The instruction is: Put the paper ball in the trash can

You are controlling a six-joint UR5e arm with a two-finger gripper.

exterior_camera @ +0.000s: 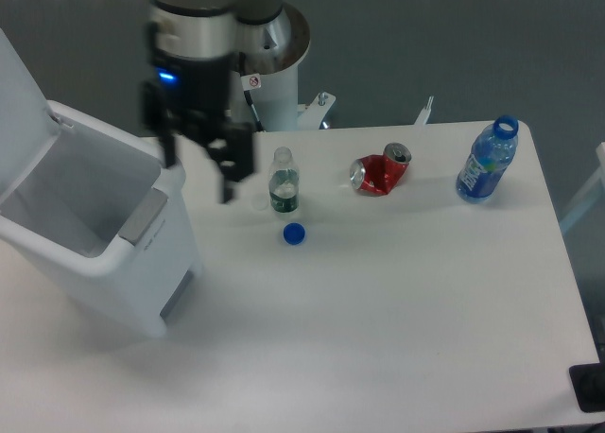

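The trash can (95, 263) is a large white bin at the left of the table, its lid swung open and its grey inside showing. I see no paper ball anywhere; it is hidden or out of view. My gripper (198, 171) hangs just right of the bin's top right corner, above the table. Its two dark fingers (227, 180) are spread apart and nothing shows between them.
A small clear bottle (283, 182) stands just right of the gripper, with a blue cap (294, 233) in front of it. A crushed red can (380, 171) lies mid-table. A blue bottle (488, 161) stands far right. The arm's base (274, 74) is behind.
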